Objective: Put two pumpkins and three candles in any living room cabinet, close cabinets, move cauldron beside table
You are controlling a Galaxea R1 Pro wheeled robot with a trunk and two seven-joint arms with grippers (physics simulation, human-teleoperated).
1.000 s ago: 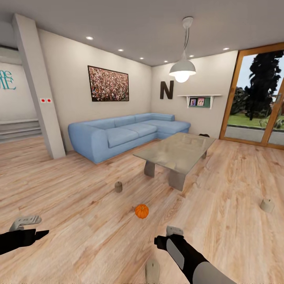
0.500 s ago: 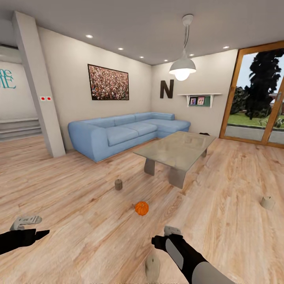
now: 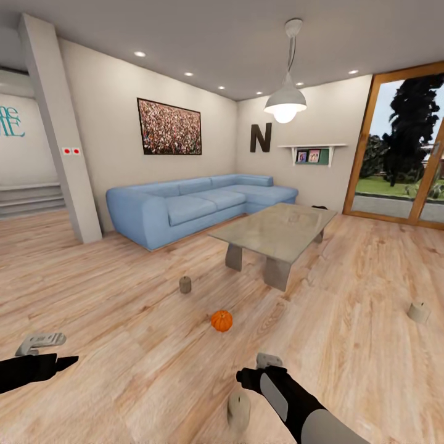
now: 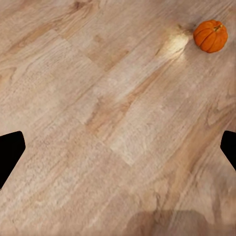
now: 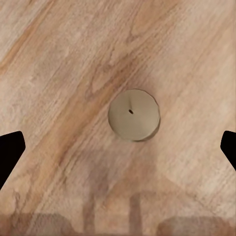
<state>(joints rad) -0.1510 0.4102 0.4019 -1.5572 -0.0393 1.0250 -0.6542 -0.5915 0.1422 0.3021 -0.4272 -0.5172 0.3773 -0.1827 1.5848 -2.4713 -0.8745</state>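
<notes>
On the plank floor [image 3: 123,296], one pumpkin [image 3: 221,320] sits near the centre of the head view, with the glass worktop [image 3: 277,231] at its 1 o'clock. Three candles stand apart: one [image 3: 185,284] at the pumpkin's 10 o'clock, one [image 3: 419,311] far off at 3 o'clock, and the nearest candle [image 3: 238,410] at 6 o'clock, just beside the right end effector [image 3: 262,365]. The right wrist view looks straight down on this candle, fingers spread wide apart. The left end effector [image 3: 38,345] also has its fingers apart, holding nothing.

Bare floor [image 3: 123,345] around candle [image 5: 133,114] under right arm; pumpkin [image 3: 221,320] well apart ahead.
</notes>
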